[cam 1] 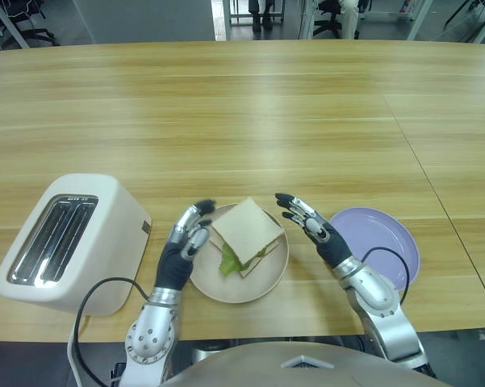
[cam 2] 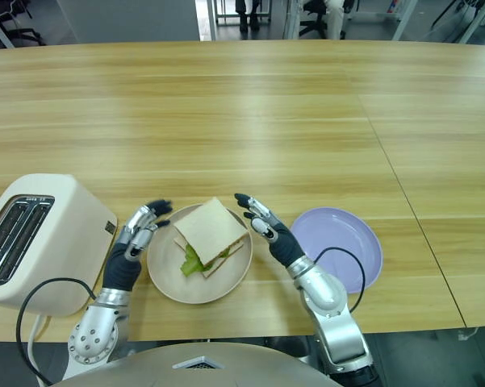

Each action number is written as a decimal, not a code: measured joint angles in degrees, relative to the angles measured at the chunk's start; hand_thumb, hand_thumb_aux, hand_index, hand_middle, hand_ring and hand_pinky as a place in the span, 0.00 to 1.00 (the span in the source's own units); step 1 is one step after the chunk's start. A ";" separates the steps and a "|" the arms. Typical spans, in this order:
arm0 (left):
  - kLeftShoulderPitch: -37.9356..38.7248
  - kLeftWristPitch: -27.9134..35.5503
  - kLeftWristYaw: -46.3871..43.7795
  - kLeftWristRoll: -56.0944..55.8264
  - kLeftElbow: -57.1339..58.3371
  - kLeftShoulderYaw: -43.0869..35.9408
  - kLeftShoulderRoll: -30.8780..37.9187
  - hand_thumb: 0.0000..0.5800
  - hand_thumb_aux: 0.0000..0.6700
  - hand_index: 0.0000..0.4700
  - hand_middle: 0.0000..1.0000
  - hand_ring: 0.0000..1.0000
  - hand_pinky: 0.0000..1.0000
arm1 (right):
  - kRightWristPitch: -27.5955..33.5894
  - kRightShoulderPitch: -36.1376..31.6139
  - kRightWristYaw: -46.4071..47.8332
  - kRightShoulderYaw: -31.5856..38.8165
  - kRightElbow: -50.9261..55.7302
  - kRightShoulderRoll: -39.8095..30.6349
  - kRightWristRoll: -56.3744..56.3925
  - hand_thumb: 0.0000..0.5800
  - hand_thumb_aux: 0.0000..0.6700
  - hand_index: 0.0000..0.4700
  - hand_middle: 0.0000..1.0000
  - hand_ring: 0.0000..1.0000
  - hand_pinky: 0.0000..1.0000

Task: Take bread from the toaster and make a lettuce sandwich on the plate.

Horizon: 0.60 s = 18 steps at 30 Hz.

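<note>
A sandwich of two bread slices with green lettuce sticking out at its front lies on the beige plate near the table's front edge. My left hand is at the plate's left rim, fingers loosely spread, holding nothing. My right hand hovers just right of the plate, fingers extended toward the sandwich, apart from it. The cream toaster stands at the left with both slots showing no bread.
A purple plate with nothing on it lies right of my right hand. A white cable runs from the toaster off the front edge. The wide wooden table stretches behind; chairs stand in the room beyond.
</note>
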 measured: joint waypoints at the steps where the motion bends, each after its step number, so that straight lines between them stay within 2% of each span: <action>1: 0.53 -0.16 -0.58 -0.33 0.00 0.07 0.46 1.00 1.00 0.98 1.00 1.00 1.00 | 0.37 0.01 0.38 -0.76 0.18 -0.29 0.90 1.00 1.00 0.98 1.00 1.00 1.00; 12: 5.47 -4.56 -11.62 -7.67 -0.42 -1.32 7.85 1.00 1.00 0.98 1.00 1.00 1.00 | 2.10 5.64 9.88 -0.44 2.97 -4.31 7.81 1.00 1.00 0.98 1.00 1.00 1.00; 18: 10.16 -5.25 -18.70 -10.39 1.05 -2.20 13.62 1.00 1.00 0.98 1.00 1.00 1.00 | 3.64 8.17 16.19 3.69 3.42 -9.26 8.13 1.00 1.00 0.98 1.00 1.00 1.00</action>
